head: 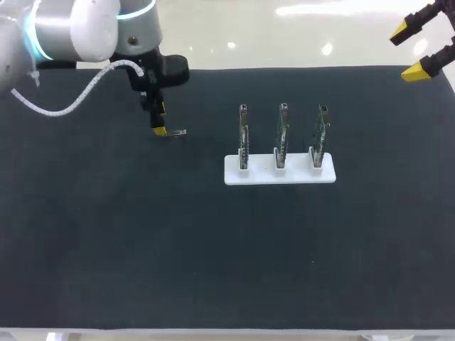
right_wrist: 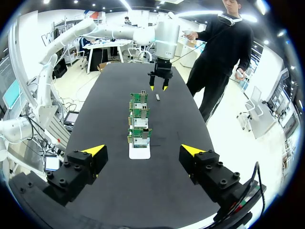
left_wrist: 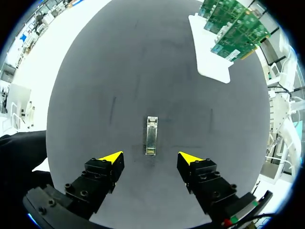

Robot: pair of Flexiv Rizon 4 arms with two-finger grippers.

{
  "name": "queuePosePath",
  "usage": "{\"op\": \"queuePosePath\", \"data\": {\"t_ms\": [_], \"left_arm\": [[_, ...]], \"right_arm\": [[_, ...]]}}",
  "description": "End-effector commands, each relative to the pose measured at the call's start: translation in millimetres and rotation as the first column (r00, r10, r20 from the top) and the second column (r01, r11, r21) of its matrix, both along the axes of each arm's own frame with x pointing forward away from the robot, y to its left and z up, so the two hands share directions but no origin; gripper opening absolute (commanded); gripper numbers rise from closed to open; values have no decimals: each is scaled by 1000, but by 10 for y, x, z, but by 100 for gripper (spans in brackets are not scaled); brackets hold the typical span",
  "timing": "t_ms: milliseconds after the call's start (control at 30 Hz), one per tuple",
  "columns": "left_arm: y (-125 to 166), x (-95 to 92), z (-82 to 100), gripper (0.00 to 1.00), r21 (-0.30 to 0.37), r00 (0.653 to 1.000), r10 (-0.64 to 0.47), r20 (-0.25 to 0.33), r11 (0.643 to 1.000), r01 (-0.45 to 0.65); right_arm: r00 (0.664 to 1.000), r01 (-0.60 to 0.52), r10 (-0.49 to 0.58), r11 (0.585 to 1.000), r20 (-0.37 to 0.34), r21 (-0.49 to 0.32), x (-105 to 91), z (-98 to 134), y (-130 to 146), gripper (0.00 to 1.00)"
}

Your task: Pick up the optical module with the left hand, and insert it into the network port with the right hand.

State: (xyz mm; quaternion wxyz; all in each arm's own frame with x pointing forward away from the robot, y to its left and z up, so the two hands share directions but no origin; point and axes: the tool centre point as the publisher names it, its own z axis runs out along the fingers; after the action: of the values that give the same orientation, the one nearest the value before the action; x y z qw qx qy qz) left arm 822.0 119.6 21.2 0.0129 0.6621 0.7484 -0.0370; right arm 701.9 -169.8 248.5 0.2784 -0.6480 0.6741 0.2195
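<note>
Step in hand: the pickup, first part of the task, not yet made.

Head view. The left gripper point(head: 161, 119) hangs over the black table point(head: 106, 249) in the upper left of the frame, pointing down. The optical module point(head: 176, 132), a small metallic bar, lies flat on the table just beside the gripper's lower yellow tip. A white holder point(head: 279, 176) sits right of centre with three green circuit boards point(head: 282, 135) standing upright in its slots, well apart from the module. The network port is presumably on one of these boards; which one cannot be told.

Left wrist view. The left gripper point(left_wrist: 151, 157) is spread wide. The module point(left_wrist: 151, 136) lies lengthwise in line with the gap, its near end about level with the fingertips point(left_wrist: 112, 156) and the rest ahead of them. Neither finger touches it.

Right arm. The right gripper point(head: 409, 51) is at the upper right corner of the head view, fingers spread and holding nothing. In its own wrist view the holder point(right_wrist: 139, 153) and the row of boards stand ahead of the gap.

Judgement on the next move: the left gripper needs to descend and advance slightly so its pads flank the module's long sides, then close. The bar is thin and low on the table, so an off-centre closure risks pushing it aside or tilting it. A transfer to the right gripper must follow before insertion
</note>
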Motion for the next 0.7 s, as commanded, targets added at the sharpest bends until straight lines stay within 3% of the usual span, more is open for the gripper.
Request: {"op": "queuePosePath", "data": {"t_ms": [33, 700], "left_arm": [[-28, 105, -44, 100, 0, 999, 2, -53, 1000, -2], [-84, 26, -244, 100, 10, 1000, 17, -22, 1000, -17]], "right_arm": [[1000, 0, 0, 1000, 1, 1, -3, -4, 2, 100], [1000, 0, 0, 1000, 1, 1, -3, -4, 2, 100]]}}
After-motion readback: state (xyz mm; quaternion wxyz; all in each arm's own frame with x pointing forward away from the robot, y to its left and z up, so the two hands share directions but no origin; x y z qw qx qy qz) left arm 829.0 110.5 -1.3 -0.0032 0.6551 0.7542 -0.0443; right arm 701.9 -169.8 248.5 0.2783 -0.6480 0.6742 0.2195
